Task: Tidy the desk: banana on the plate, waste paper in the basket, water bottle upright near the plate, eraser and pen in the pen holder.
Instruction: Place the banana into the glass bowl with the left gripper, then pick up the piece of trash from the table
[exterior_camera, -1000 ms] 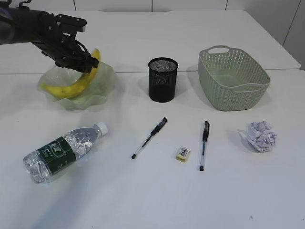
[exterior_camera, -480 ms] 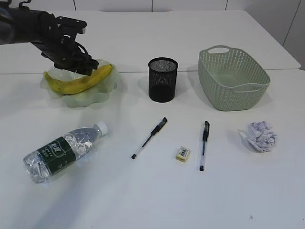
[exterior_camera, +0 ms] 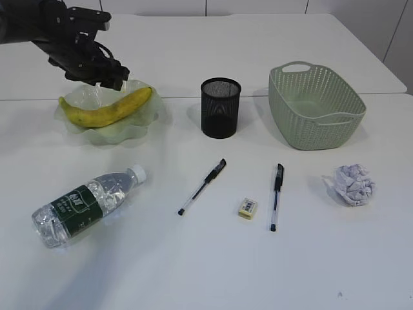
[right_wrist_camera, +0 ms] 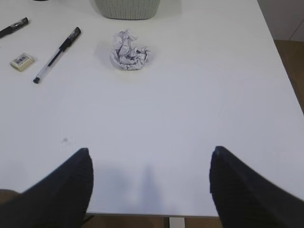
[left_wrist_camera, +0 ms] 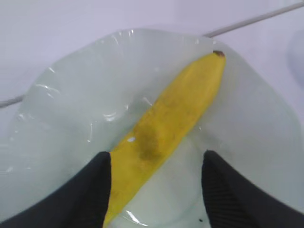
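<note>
Your left gripper [left_wrist_camera: 156, 164] hangs jaws apart above the banana [exterior_camera: 106, 108] lying in the plate [exterior_camera: 139, 119]; basket [exterior_camera: 316, 106] and pen holder [exterior_camera: 220, 107] look empty. Right gripper [right_wrist_camera: 151, 166] gapes over bare counter [right_wrist_camera: 190, 118].

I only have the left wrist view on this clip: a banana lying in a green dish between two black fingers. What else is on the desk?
Observer: A water bottle lies on its side in front of the plate.
Operator: Pens put away?
Observer: No. Two pens and the eraser lie on the table; nothing pokes out of the pen holder.
Operator: And the paper?
Observer: The crumpled ball sits on the table near the basket, not in it.
Operator: Right arm?
Observer: Its fingers stand wide open over bare table near the edge, holding nothing.
</note>
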You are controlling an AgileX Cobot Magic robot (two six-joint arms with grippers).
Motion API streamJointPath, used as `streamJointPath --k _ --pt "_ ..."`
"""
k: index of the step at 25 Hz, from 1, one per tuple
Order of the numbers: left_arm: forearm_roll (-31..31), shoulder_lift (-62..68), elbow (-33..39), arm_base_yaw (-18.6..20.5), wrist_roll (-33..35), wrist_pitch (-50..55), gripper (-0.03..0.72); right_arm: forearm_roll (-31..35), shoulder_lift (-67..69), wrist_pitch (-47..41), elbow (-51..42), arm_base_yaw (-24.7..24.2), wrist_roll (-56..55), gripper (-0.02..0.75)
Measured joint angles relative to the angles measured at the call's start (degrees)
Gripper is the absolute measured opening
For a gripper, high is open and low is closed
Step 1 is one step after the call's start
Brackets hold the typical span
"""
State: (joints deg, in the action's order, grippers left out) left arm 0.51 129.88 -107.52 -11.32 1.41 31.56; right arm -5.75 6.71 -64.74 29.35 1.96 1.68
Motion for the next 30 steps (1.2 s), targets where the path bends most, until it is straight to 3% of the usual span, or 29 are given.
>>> streamJointPath --k 17,30 --pt "2.3 -12.2 0.0 2.2 -0.6 4.5 0.435 0.1 11.9 8.2 3.0 0.0 1.3 0.567" --pt "5.2 -19.1 0.0 2.2 -0.6 11.7 0.435 2.0 26.0 8.8 6.7 0.0 2.7 0.567"
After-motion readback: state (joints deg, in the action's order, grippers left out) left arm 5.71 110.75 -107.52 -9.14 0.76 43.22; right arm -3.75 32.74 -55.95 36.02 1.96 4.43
